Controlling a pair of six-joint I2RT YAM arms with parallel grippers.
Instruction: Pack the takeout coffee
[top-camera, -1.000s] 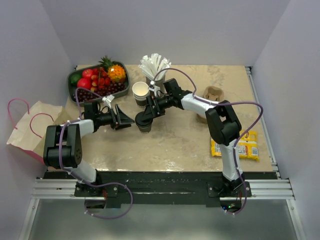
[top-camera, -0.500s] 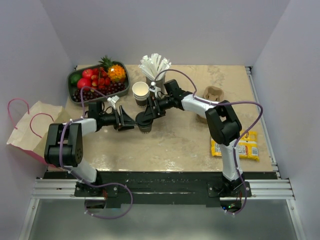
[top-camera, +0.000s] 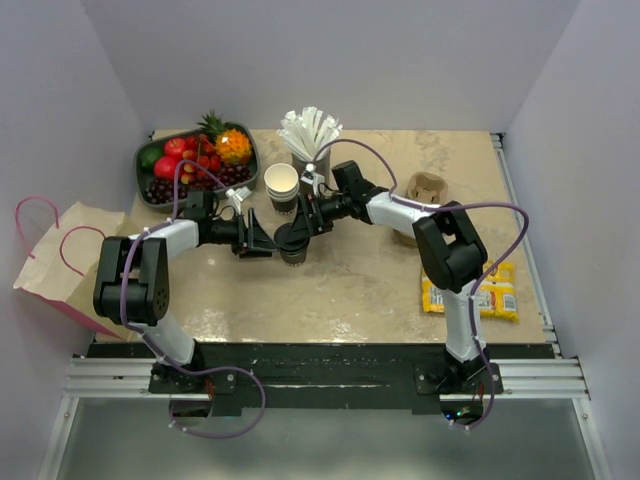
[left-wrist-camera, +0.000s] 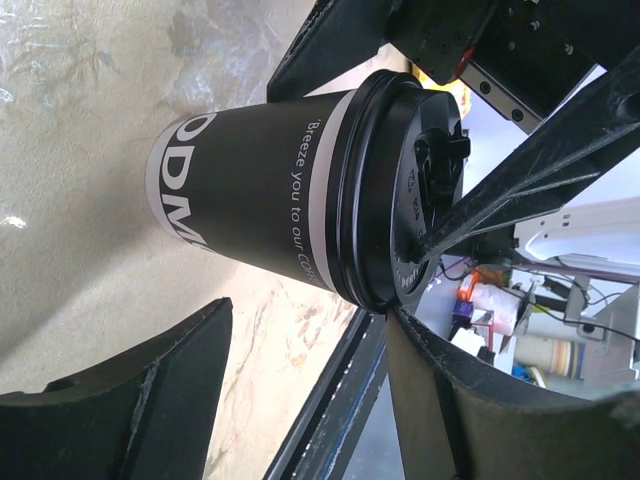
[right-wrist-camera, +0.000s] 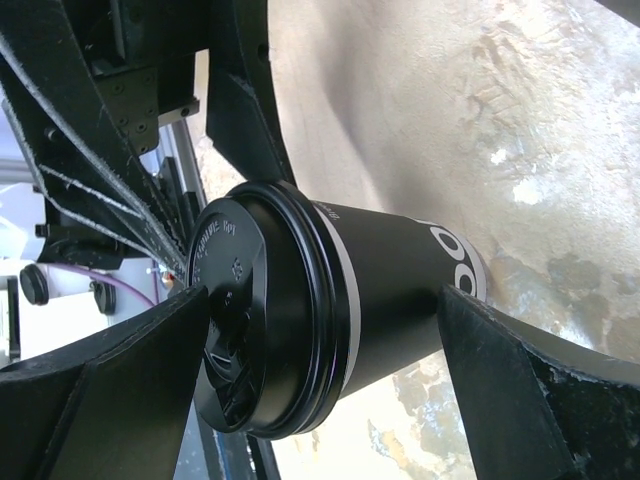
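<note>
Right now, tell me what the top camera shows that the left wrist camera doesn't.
Only the top camera: the fruit tray at the back left and the paper bag off the table's left edge. Only the left wrist: white lettering along the coffee cup's side. Both: that cup upright on the table, black lid on, jaws close by.

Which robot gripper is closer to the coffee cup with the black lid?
The right gripper. One of its open fingers is over the coffee cup's lid, the other beside the cup. The left gripper, also open, faces it from the other side, fingertips just short.
</note>
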